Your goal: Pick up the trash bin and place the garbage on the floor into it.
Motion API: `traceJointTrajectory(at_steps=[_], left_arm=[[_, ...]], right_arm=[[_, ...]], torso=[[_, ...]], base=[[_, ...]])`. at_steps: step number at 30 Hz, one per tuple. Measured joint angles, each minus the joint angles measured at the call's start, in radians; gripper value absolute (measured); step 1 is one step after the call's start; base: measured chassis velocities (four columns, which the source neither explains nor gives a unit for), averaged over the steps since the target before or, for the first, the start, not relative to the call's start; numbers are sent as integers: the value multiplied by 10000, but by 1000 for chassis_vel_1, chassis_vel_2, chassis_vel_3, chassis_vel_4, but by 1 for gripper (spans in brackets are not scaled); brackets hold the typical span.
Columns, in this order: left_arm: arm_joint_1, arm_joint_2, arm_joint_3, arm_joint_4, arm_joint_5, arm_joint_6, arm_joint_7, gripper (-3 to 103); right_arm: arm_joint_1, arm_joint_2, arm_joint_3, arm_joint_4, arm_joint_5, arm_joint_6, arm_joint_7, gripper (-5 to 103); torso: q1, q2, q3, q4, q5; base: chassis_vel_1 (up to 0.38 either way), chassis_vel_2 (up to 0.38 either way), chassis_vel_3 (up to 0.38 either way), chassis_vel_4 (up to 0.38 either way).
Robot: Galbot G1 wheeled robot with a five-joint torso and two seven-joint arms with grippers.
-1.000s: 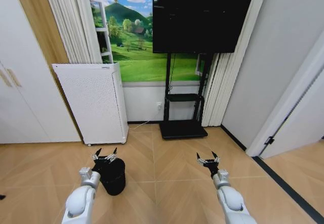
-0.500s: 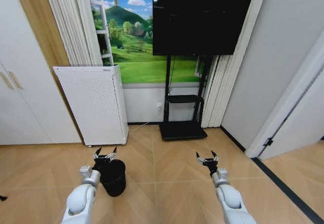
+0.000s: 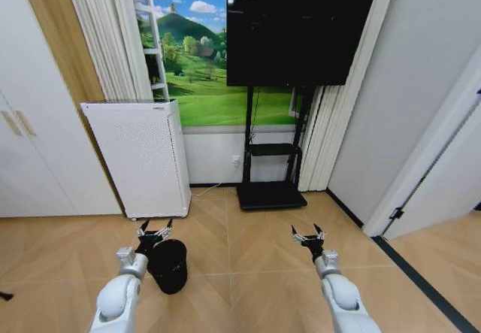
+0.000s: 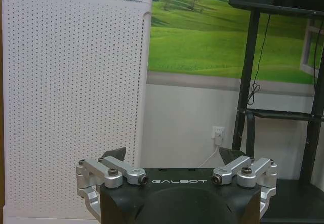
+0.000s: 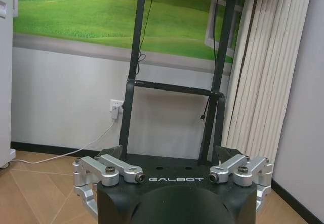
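**Both arms out front, nothing grabbed**

Nearest, left gripper (image 3: 155, 231) hangs spread wide and empty, at the far-left rim of the trash bin (image 3: 168, 266) on the floor, maybe touching, hard to tell. Right gripper (image 3: 309, 235) hovers open, empty. Farther back: white perforated appliance (image 3: 140, 156), TV stand (image 3: 269, 190).

Low in the head view we see two glossy white, rounded forearms with silver wrist collars. Each hand, left hand (image 3: 155, 230) and right hand (image 3: 309, 234), has silver linkage bars with dark screws, black pointed fingertips and a black housing lettered GALBOT.
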Motion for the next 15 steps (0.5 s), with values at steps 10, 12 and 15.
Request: traceJointTrajectory(at_steps=[10, 12, 15], left_arm=[[33, -50, -9, -93, 52, 0, -3, 100], [35, -55, -3, -104, 76, 0, -15, 100], [38, -69, 8, -113, 118, 0, -49, 100]], right_arm=[[7, -46, -47, -2, 28, 22, -12, 100], [9, -69, -53, -3, 49, 21, -25, 100], [27, -113, -60, -30, 103, 22, -47, 100]], torso=[[158, 394, 236, 0, 0], [187, 466, 281, 0, 0], [242, 597, 356, 0, 0]], base=[[0, 0, 0, 0], [0, 0, 0, 0], [0, 0, 0, 0]])
